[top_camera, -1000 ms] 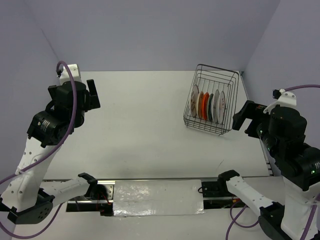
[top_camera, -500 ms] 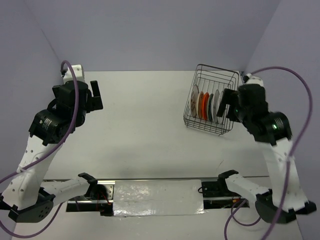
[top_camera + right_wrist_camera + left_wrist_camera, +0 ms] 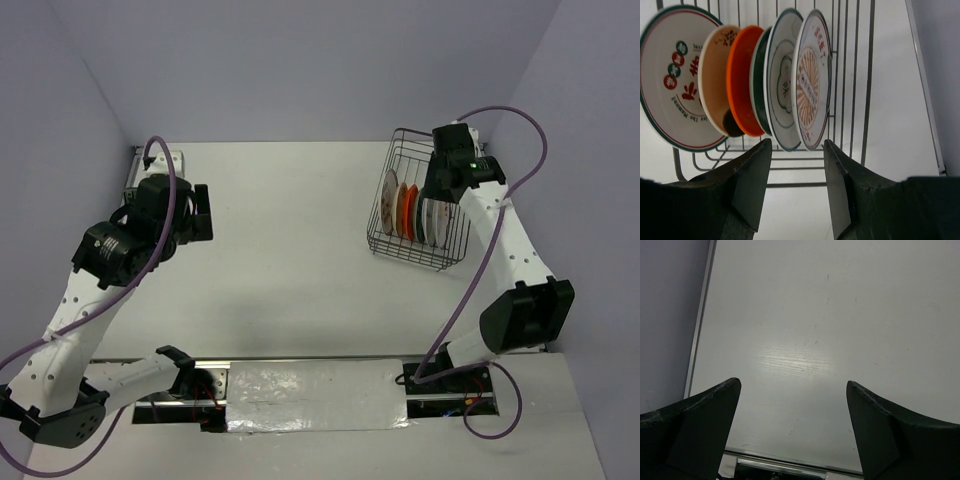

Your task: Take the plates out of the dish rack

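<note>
**Right gripper spread over the rack, six plates standing inside**

The right gripper [image 3: 796, 187] is released and holds nothing. Its two fingers are parted moderately and poised at the dish rack [image 3: 385, 245], which sits at the far right of the table [image 3: 290, 240]. In the right wrist view the gap between the fingers lines up with the two rightmost plates. Whether the fingertips [image 3: 756, 165] touch any rim cannot be told.

The left gripper [image 3: 792, 385] is spread wide and also holds nothing. It hangs above bare tabletop on the left side, well apart from the rack.

There is one rack, and six plates [image 3: 760, 80] stand on edge in it in one row. From left to right they are:
- a large white plate with red marks [image 3: 670, 85]
- a cream plate with a dark spot [image 3: 714, 85]
- an orange plate [image 3: 742, 75]
- a dark green plate [image 3: 760, 90]
- a white plate with dark rings [image 3: 782, 80]
- a white plate with an orange sunburst [image 3: 812, 85]
</note>
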